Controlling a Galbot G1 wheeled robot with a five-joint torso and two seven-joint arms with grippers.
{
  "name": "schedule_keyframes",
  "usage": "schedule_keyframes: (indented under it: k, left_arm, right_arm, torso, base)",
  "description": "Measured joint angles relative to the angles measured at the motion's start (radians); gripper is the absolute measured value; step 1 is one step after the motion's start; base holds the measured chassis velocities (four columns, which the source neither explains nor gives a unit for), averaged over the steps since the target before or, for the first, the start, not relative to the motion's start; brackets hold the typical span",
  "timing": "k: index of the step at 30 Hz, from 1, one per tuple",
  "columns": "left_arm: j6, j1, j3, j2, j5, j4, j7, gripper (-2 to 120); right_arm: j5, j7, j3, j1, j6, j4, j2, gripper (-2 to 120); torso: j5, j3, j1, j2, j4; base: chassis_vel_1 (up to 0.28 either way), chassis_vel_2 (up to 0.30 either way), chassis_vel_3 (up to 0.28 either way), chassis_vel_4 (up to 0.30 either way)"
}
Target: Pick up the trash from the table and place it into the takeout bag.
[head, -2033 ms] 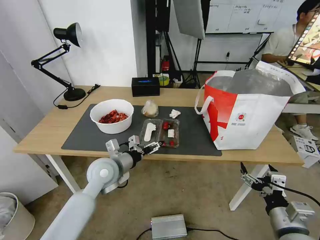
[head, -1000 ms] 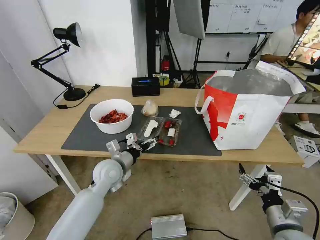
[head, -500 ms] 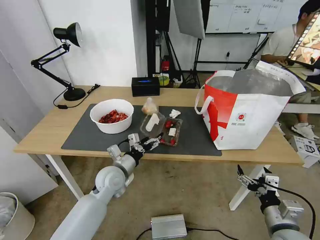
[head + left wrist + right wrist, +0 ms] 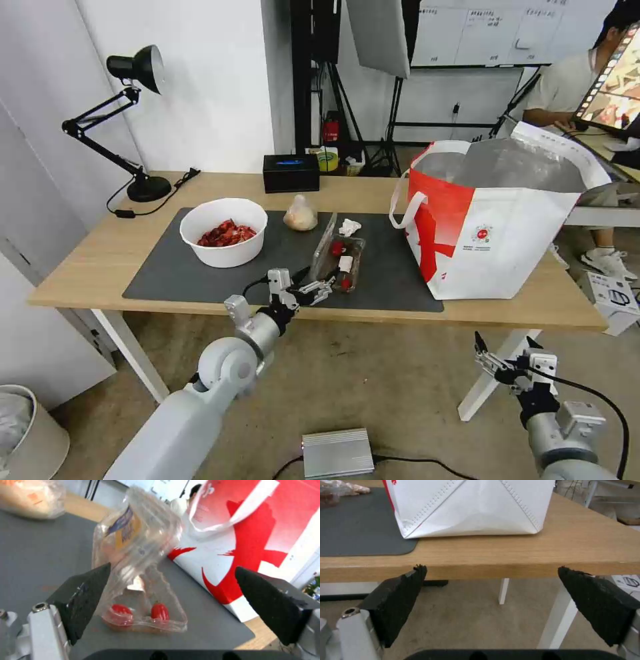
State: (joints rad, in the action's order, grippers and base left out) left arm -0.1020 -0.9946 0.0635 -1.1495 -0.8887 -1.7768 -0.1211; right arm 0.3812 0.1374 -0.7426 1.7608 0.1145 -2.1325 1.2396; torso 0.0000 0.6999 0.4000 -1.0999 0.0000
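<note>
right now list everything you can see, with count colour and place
table: 1, light wood, white legs
mat: 1, dark grey, on table
bowl: 1, white with red shells, mat's left part
small bag: 1, clear with beige lump, mat's far edge
tissue: 1, white, crumpled, beside small bag
clamshell tray: 1, clear, red scraps, lid raised, mat middle
takeout bag: 1, white and red, table's right end
black box: 1, table's far edge
desk lamp: 1, black, far left corner
left hand: open, at tray's near edge
right hand: open, below table's front edge

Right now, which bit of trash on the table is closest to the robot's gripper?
The clear clamshell tray, its lid tipped up, lies right at the open left gripper. The bowl, lump bag and tissue sit farther back.
</note>
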Motion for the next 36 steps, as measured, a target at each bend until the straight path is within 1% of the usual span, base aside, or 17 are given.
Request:
schedule_keyframes:
  k: [2, 10, 13, 14, 16, 17, 19, 20, 22, 23, 25, 26, 29, 30, 33, 34, 36]
  left_arm:
    - [0.006, 0.000, -0.002, 0.001, 0.008, 0.002, -0.007, 100]
    - [0.074, -0.004, -0.007, 0.009, 0.086, 0.023, -0.107, 93]
    - [0.124, 0.001, -0.009, 0.006, 0.170, 0.047, -0.132, 84]
    - [0.124, 0.001, -0.009, 0.006, 0.170, 0.047, -0.132, 84]
    - [0.155, 0.017, -0.010, -0.002, 0.242, 0.066, -0.132, 74]
    - [0.155, 0.017, -0.010, -0.002, 0.242, 0.066, -0.132, 74]
    - [0.173, 0.036, -0.010, -0.010, 0.327, 0.081, -0.113, 63]
    - [0.173, 0.036, -0.010, -0.010, 0.327, 0.081, -0.113, 63]
    - [0.176, 0.049, -0.010, -0.013, 0.393, 0.094, -0.087, 52]
    - [0.176, 0.049, -0.010, -0.013, 0.393, 0.094, -0.087, 52]
    - [0.176, 0.057, -0.008, -0.011, 0.434, 0.107, -0.063, 41]
    - [0.176, 0.057, -0.008, -0.011, 0.434, 0.107, -0.063, 41]
    - [0.172, 0.061, -0.005, 0.004, 0.453, 0.110, -0.053, 25]
    - [0.172, 0.061, -0.005, 0.004, 0.453, 0.110, -0.053, 25]
    - [0.164, 0.058, -0.013, 0.033, 0.458, 0.091, -0.034, 11]
    - [0.164, 0.058, -0.013, 0.033, 0.458, 0.091, -0.034, 11]
    - [0.160, 0.056, -0.025, 0.054, 0.459, 0.077, -0.026, 3]
  right_arm:
    - [0.000, 0.000, 0.000, 0.001, 0.000, 0.000, 0.001, 100]
    - [0.000, -0.001, 0.001, 0.003, -0.001, 0.000, 0.008, 100]
    - [0.000, -0.001, 0.005, 0.004, -0.001, -0.003, 0.010, 100]
    - [0.000, -0.001, 0.005, 0.004, -0.001, -0.003, 0.010, 100]
    - [0.001, -0.002, 0.014, 0.005, -0.001, -0.011, 0.012, 100]
    - [0.001, -0.002, 0.014, 0.005, -0.001, -0.011, 0.012, 100]
    - [0.014, -0.015, 0.028, 0.002, -0.013, -0.018, 0.012, 100]
    - [0.014, -0.015, 0.028, 0.002, -0.013, -0.018, 0.012, 100]
    - [0.044, -0.037, 0.042, -0.005, -0.022, -0.029, 0.010, 100]
    - [0.044, -0.037, 0.042, -0.005, -0.022, -0.029, 0.010, 100]
    - [0.102, -0.059, 0.057, -0.013, -0.025, -0.050, 0.009, 100]
    - [0.102, -0.059, 0.057, -0.013, -0.025, -0.050, 0.009, 100]
    - [0.193, -0.081, 0.081, -0.026, -0.027, -0.075, 0.001, 100]
    - [0.193, -0.081, 0.081, -0.026, -0.027, -0.075, 0.001, 100]
    - [0.281, -0.081, 0.095, -0.044, -0.019, -0.098, -0.014, 100]
    - [0.281, -0.081, 0.095, -0.044, -0.019, -0.098, -0.014, 100]
    - [0.347, -0.073, 0.098, -0.056, -0.004, -0.111, -0.025, 100]
  torso:
    - [0.0000, 0.000, 0.000, 0.000, 0.0000]
    - [0.0000, 0.000, 0.000, 0.000, 0.0000]
    - [0.0000, 0.000, 0.000, 0.000, 0.0001]
    - [0.0000, 0.000, 0.000, 0.000, 0.0001]
    - [0.0000, 0.000, 0.000, 0.000, 0.0000]
    - [0.0000, 0.000, 0.000, 0.000, 0.0000]
    - [-0.0001, 0.000, 0.000, 0.000, 0.0000]
    - [-0.0001, 0.000, 0.000, 0.000, 0.0000]
    - [0.0000, 0.000, 0.000, 0.000, 0.0000]
    - [0.0000, 0.000, 0.000, 0.000, 0.0000]
    - [-0.0001, 0.000, 0.000, 0.000, 0.0000]
    - [-0.0001, 0.000, 0.000, 0.000, 0.0000]
    - [-0.0001, 0.000, 0.000, 0.000, 0.0000]
    - [-0.0001, 0.000, 0.000, 0.000, 0.0000]
    - [-0.0001, 0.000, 0.000, 0.000, 0.0001]
    - [-0.0001, 0.000, 0.000, 0.000, 0.0001]
    - [-0.0001, 0.000, 0.000, 0.000, 0.0001]
  base:
    - [0.000, 0.000, 0.000, 0.000]
    - [0.000, 0.000, 0.000, 0.000]
    - [0.000, 0.000, 0.000, 0.000]
    - [0.000, 0.000, 0.000, 0.000]
    - [0.000, 0.000, 0.000, 0.000]
    - [0.000, 0.000, 0.000, 0.000]
    - [0.000, 0.000, 0.000, 0.000]
    - [0.000, 0.000, 0.000, 0.000]
    - [0.000, 0.000, 0.000, 0.000]
    - [0.000, 0.000, 0.000, 0.000]
    - [0.000, 0.000, 0.000, 0.000]
    - [0.000, 0.000, 0.000, 0.000]
    - [0.000, 0.000, 0.000, 0.000]
    - [0.000, 0.000, 0.000, 0.000]
    - [0.000, 0.000, 0.000, 0.000]
    - [0.000, 0.000, 0.000, 0.000]
    - [0.000, 0.000, 0.000, 0.000]
